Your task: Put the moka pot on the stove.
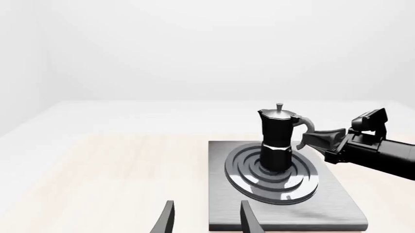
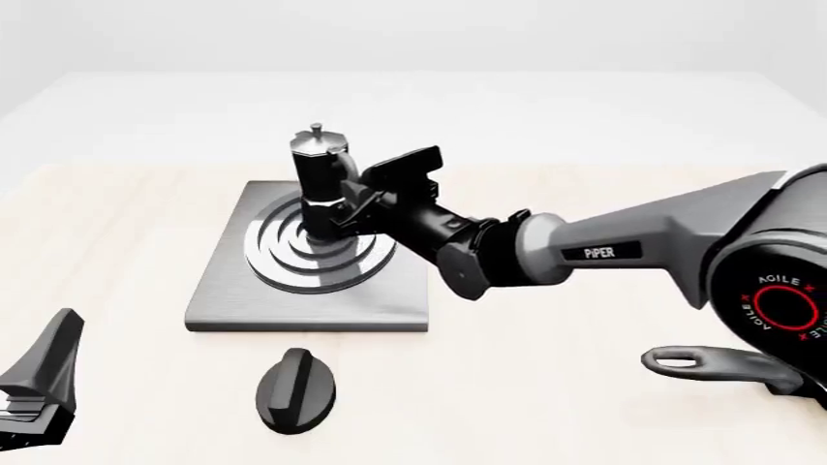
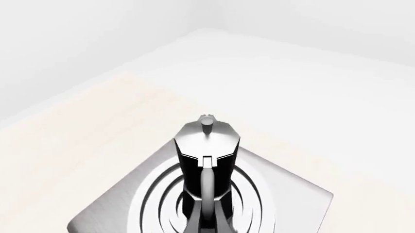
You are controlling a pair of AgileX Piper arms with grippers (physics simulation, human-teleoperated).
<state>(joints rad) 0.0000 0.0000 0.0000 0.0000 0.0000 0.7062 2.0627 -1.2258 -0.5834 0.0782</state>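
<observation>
The black moka pot [image 2: 317,174] with its silver lid stands upright on the burner rings of the grey stove [image 2: 232,291]. My right gripper [image 2: 347,211] reaches in from the right and is shut on the pot's curved handle. From the left wrist view the moka pot [image 1: 275,141] sits at the centre of the stove [image 1: 337,204], with the right gripper [image 1: 311,138] at its handle. The right wrist view looks along the handle at the moka pot [image 3: 207,150] on the stove [image 3: 292,199]. My left gripper [image 2: 39,387] hangs open and empty at the near left, well short of the stove.
A black oval knob [image 2: 294,387] lies on the table just in front of the stove. A grey pan handle [image 2: 711,363] pokes in at the right edge. The right arm [image 2: 621,247] stretches across the table's middle.
</observation>
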